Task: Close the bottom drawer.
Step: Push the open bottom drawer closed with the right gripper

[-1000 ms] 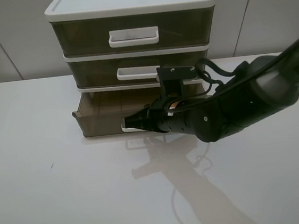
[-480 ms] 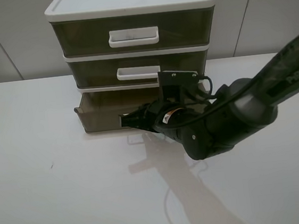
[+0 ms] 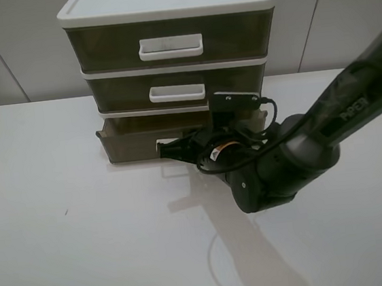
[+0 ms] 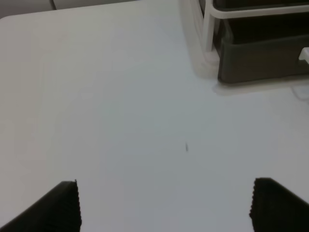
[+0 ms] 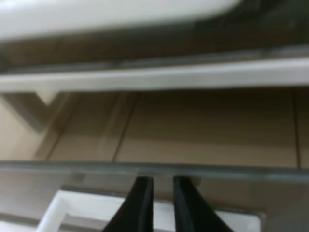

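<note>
Three-drawer unit (image 3: 163,6) on table (image 3: 66,252); bottom drawer (image 3: 133,145) jutting out, front toward right pincer (image 3: 165,150). Tips almost pressed together, pinching nothing, at handle (image 5: 87,205). Drawer dead ahead, slide axis in line with pincer: straight push inward. Left pincer (image 4: 166,203) spread, well apart.

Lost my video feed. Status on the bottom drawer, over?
Left gripper open over table. Right gripper shut, tips at the handle. Bottom drawer partly out. Nothing visible blocking it.

Lab: bare white table (image 3: 52,253)
</note>
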